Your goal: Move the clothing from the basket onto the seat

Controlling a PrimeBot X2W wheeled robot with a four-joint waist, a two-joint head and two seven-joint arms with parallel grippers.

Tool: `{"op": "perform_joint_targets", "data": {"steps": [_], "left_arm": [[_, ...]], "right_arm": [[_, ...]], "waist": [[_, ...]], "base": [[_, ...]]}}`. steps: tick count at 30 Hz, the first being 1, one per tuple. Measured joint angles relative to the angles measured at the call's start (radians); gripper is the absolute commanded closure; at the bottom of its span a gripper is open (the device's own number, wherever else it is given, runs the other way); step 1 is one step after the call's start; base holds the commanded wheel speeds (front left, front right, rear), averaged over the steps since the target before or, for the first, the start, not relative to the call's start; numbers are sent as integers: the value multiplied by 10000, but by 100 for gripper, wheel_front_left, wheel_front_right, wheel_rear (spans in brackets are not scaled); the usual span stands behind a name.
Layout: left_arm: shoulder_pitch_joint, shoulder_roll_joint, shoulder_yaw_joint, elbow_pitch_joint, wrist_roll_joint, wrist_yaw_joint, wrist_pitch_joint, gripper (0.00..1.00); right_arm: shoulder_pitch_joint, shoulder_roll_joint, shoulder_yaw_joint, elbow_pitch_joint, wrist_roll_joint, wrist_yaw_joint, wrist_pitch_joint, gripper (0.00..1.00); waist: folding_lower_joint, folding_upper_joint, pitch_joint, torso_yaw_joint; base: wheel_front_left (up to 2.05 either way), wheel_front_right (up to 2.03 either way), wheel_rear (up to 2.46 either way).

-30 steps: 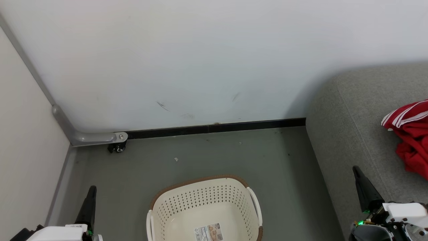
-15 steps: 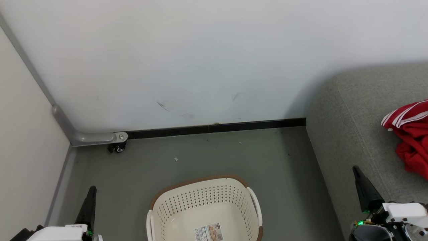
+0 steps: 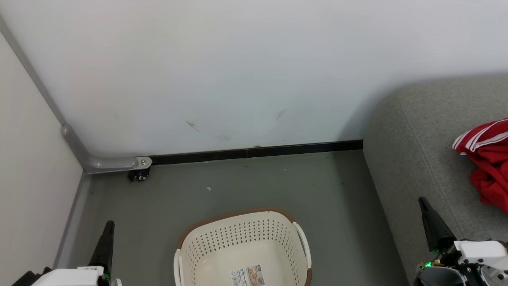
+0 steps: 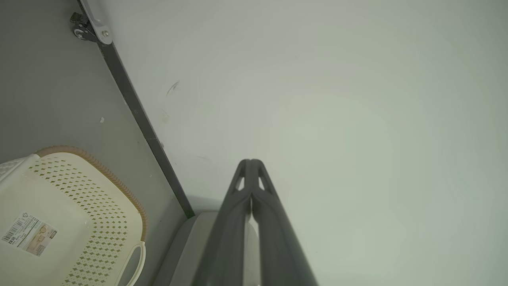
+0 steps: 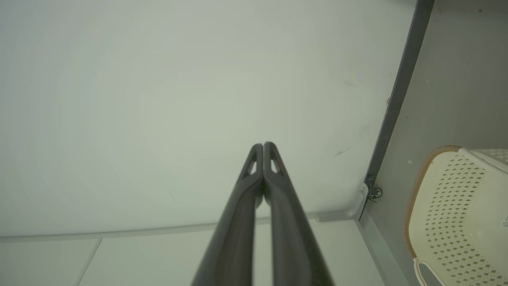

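Grippers sit nearest, one on each side of the basket (image 3: 234, 213). The left gripper (image 3: 109, 225) is off its left side, above the floor (image 3: 246, 182). The right gripper (image 3: 422, 200) is farther off its right side, seen against the seat (image 3: 416, 159). Each is a pair of long, dark, tapering fingers pressed together to the tip, holding nothing; both wrist views show the same closed seam.

The basket is cream-white moulded plastic. Its walls are pierced with rows of small diamond holes, its top edge is a brown rim with a rope-like texture, and a thin loop handle curves at each side. Its smooth bottom carries a paper label (image 3: 248, 276).

Around the basket the floor is flat, matt grey-green, with open room to the left, right and far sides and a small white speck (image 3: 209, 189) beyond it. Right of the basket, across a strip of floor, rises the seat: grey woven fabric with a rounded corner and a stitched seam. The clothing (image 3: 490, 171) lies on the seat, well right of the basket, a crumpled red heap with white stripes along one hem.

Beyond the basket a black skirting strip (image 3: 258, 151) runs under a smooth white wall (image 3: 238, 71) with faint scuffs. Far left of the basket a grey metal rail (image 3: 103, 163) bends along the corner, above a small black caster (image 3: 139, 175).
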Motion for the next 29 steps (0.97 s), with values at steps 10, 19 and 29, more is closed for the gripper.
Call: {"op": "perform_joint_targets", "data": {"steps": [10,19,29], "left_arm": [[-33,-2,4,8,0,0,17,100],[-36,-2,10,13,0,0,29,100],[-36,-2,12,19,0,0,29,100]], "right_arm": [[0,0,2,0,0,0,0,100],[0,0,2,0,0,0,0,100],[0,0,2,0,0,0,0,100]], "waist": [[0,0,0,0],[-1,0,0,0],[-1,0,0,0]], "base": [[0,0,0],[0,0,0],[0,0,0]]}}
